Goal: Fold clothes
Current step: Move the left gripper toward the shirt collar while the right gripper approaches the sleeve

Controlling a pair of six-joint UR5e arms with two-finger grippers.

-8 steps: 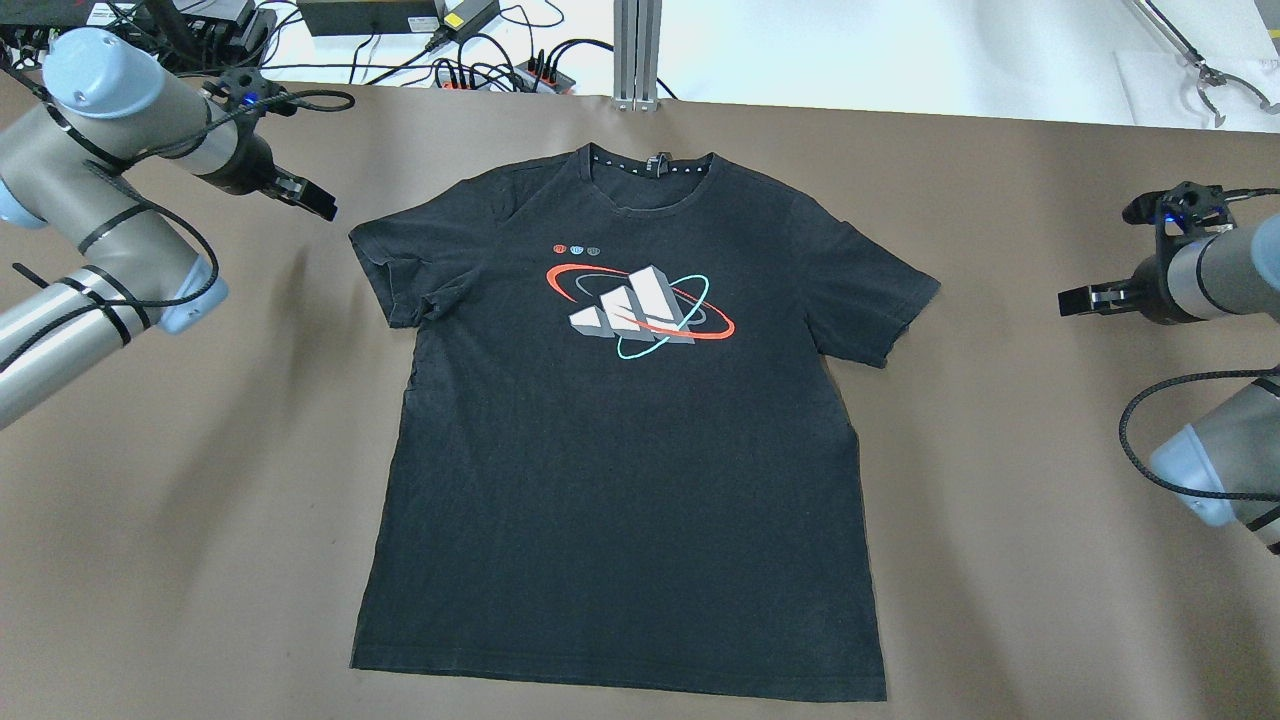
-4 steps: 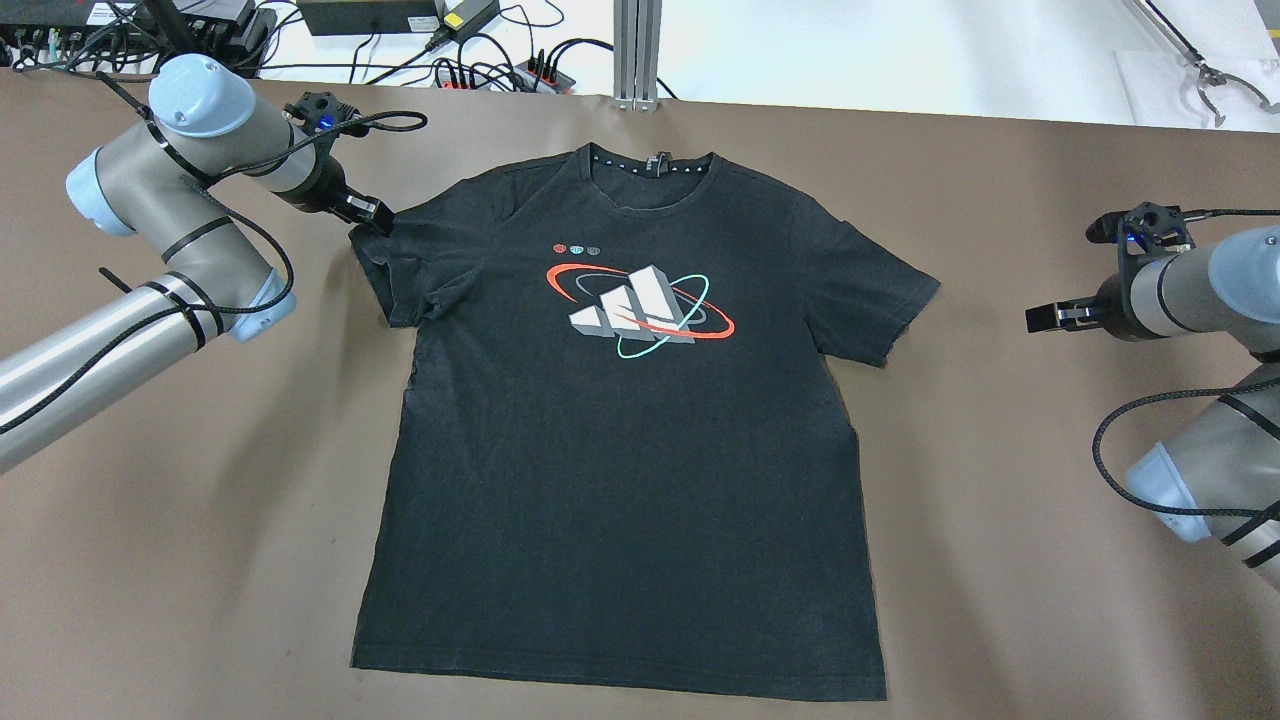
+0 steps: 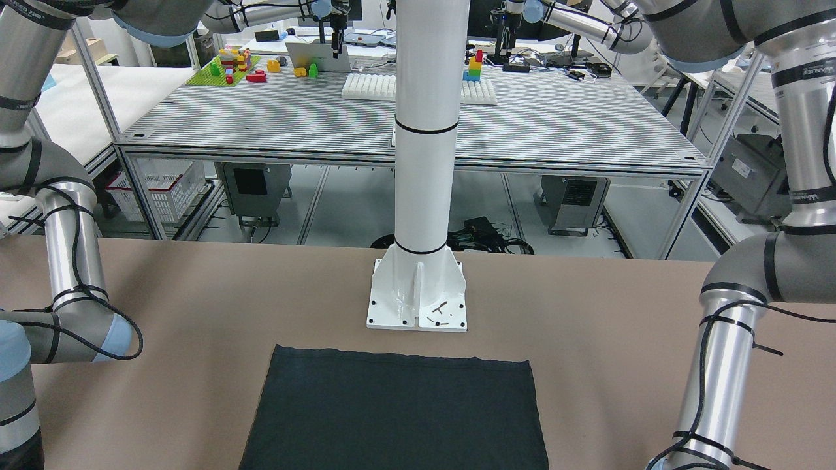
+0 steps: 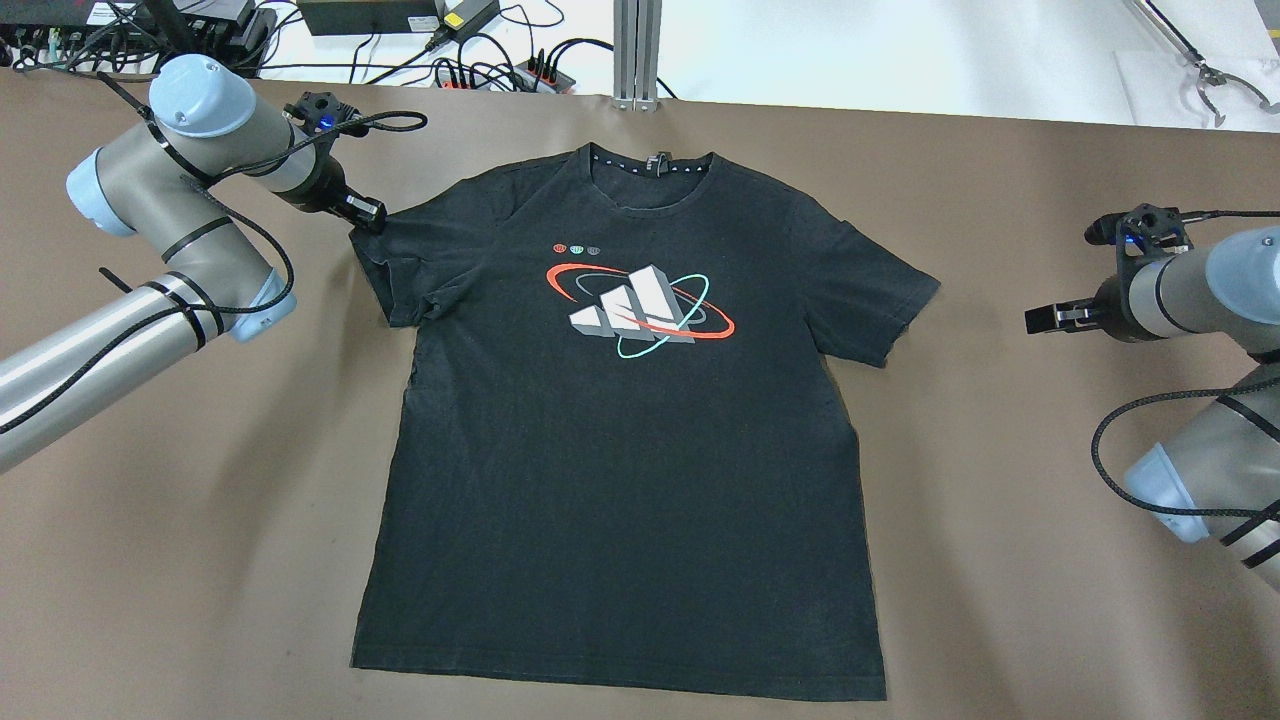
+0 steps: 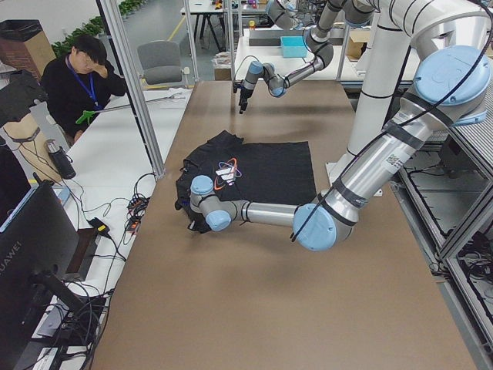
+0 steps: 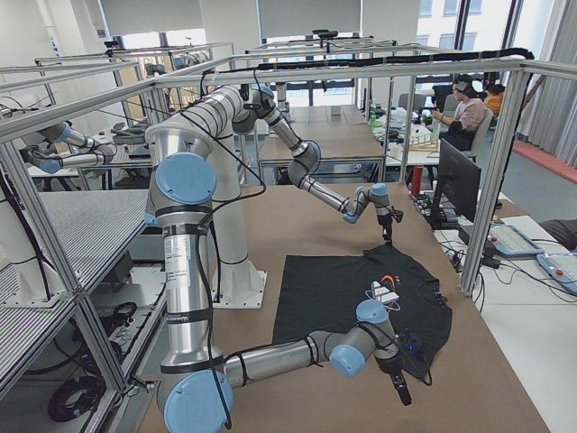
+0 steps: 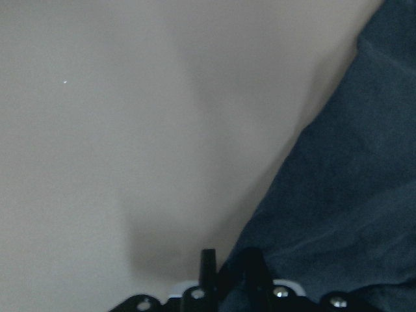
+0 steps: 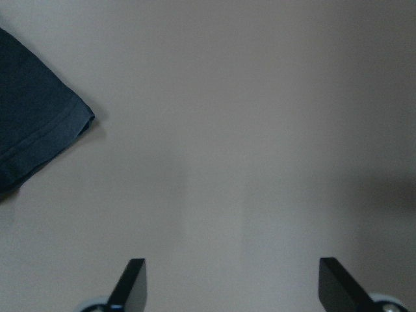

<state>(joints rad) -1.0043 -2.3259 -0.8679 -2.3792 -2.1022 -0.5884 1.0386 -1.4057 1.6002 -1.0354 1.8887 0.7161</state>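
The clothes are one black T-shirt (image 4: 620,450) with a red, white and teal print, lying flat and face up on the brown table, collar at the far side. Its plain lower part shows in the front-facing view (image 3: 392,411). My left gripper (image 4: 368,213) is at the top edge of the shirt's left sleeve. In the left wrist view (image 7: 227,260) it is still closing on the sleeve fabric (image 7: 351,195). My right gripper (image 4: 1035,320) is open and empty, off the cloth, to the right of the right sleeve (image 8: 32,130). Its fingers (image 8: 133,279) stand wide apart.
A white post (image 3: 421,163) on a bolted base (image 3: 417,300) stands just behind the shirt's hem on the robot's side. Cables and power strips (image 4: 480,70) and an aluminium post (image 4: 637,50) line the far edge. A person (image 5: 77,77) sits beyond it.
My left arm moved a little way in to the shirt's left sleeve and is now closing its gripper on the edge. My right gripper moved a little toward the right sleeve, then stayed.
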